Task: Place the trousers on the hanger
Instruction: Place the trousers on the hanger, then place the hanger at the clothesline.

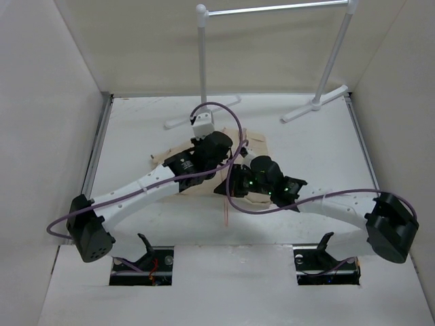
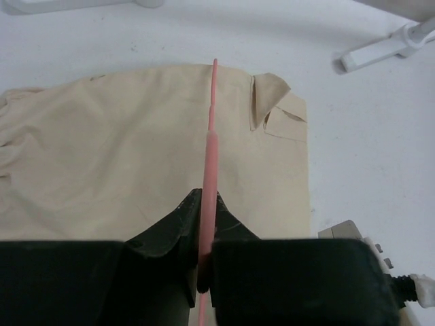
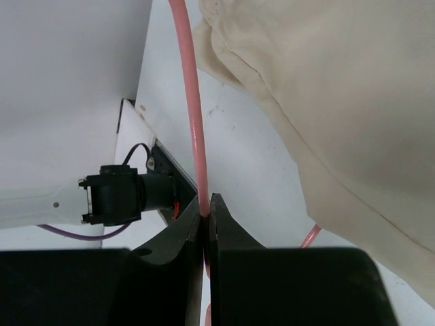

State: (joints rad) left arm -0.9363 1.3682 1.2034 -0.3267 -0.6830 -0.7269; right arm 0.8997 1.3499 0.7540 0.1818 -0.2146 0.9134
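Trousers (image 1: pixel 257 144) mostly beneath both arms (image 1: pixel 146 183)

One pair of beige trousers (image 2: pixel 122 156), one thin pink hanger (image 2: pixel 209 146), and one white pipe rack (image 1: pixel 204 54) with two uprights and two feet in view, all on a single white surface (image 1: pixel 136 129). Two white arms, the left arm (image 1: pixel 136 189) and the right arm (image 1: pixel 340 204), each ending in one of two black hands, the left hand (image 2: pixel 204 200) and the right hand (image 3: pixel 206 205). Two purple cables (image 1: pixel 217 105), one per arm.
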